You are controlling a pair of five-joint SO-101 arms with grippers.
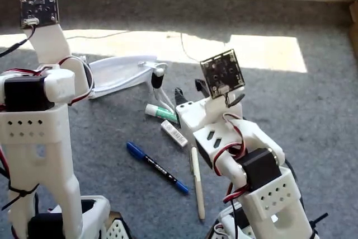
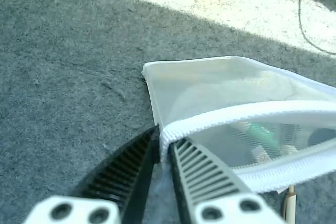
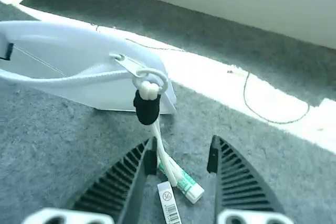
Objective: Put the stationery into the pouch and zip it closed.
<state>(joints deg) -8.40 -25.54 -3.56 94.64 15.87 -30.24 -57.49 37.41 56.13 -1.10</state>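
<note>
Closest to the lens in the left wrist view, the left gripper (image 2: 164, 141) is seen pinched narrow on a corner of the white mesh pouch (image 2: 220, 85), its two ribbed black fingers (image 2: 131, 163) pressed against the zip edge. From that clamped corner two white zip bands are seen to spread apart, so the mouth appears open. A green shape and a paler one are glimpsed through the mesh, on the carpet behind.

The right gripper (image 3: 182, 148) is held part open with nothing between its fingers (image 3: 223, 174). It is placed just beside the far end of the pouch (image 3: 79, 66), where the zip pull (image 3: 146, 106) – a metal ring, a black toggle and a white cord – hangs down. The cord is seen to drop along the inner face of one finger; whether it is touched cannot be told.

In the high view the pouch (image 1: 120, 74) is held above the grey carpet (image 1: 313, 110) between the two arms, with the zip pull (image 1: 158, 78) at the end nearer the right gripper (image 1: 189, 92).

All the stationery is found outside the pouch. A green-and-white tube (image 1: 161, 112) is set just below the right gripper, with a small white barcoded block (image 1: 174, 133) beside it – both are also seen under the open fingers in the right wrist view. A blue pen (image 1: 156, 167) and a cream pen (image 1: 197, 186) are laid nearer the arm bases, well apart from the pouch.
</note>
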